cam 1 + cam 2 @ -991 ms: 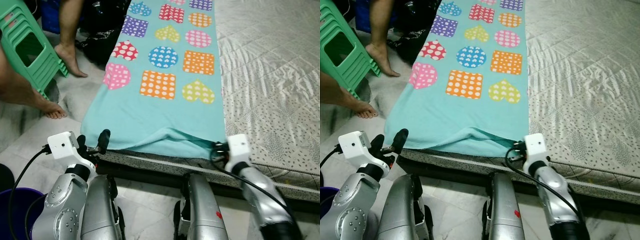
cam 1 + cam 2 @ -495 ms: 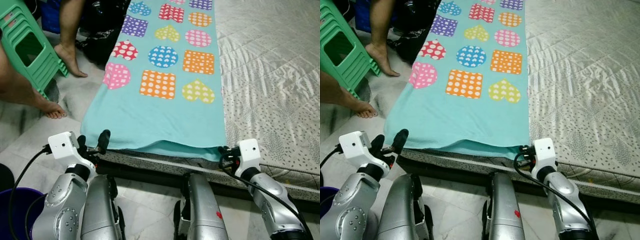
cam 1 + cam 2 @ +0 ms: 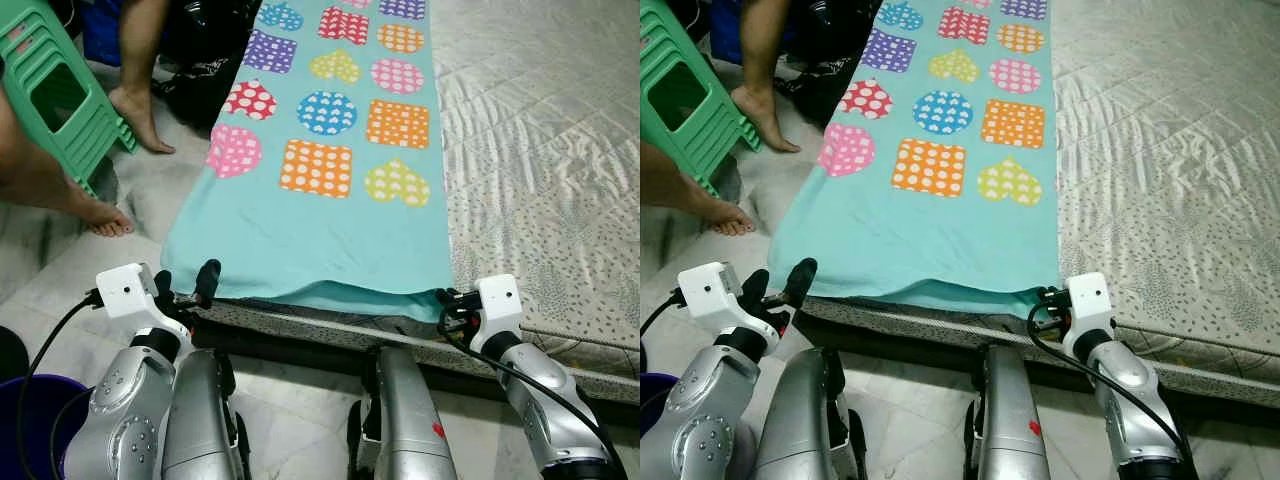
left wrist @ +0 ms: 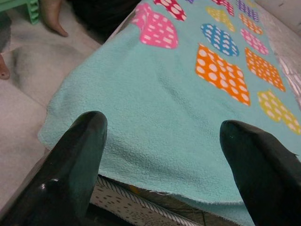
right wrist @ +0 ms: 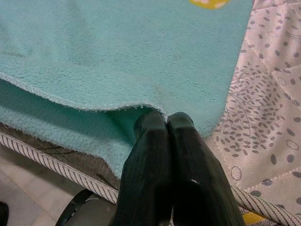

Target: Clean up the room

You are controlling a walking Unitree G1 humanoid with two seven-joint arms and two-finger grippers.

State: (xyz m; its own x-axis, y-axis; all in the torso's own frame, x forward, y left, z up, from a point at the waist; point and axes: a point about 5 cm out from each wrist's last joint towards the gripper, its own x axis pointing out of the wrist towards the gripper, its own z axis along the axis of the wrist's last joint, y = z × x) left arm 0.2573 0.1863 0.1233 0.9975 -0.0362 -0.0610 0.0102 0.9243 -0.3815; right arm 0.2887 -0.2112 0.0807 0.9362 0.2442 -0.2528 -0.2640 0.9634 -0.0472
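Person (image 3: 60, 170) cut off above the shins; blanket's (image 3: 330, 200) far end beyond frame.

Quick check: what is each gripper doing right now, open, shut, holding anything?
Left gripper: open, holding nothing, at the near left corner of the teal blanket.
Right gripper: shut on the blanket's near right corner.

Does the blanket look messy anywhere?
A bit. The blanket lies mostly flat on the mattress, but its near edge is lifted by the right hand, whose fingers are shut on that corner. The left hand is open by the other corner.
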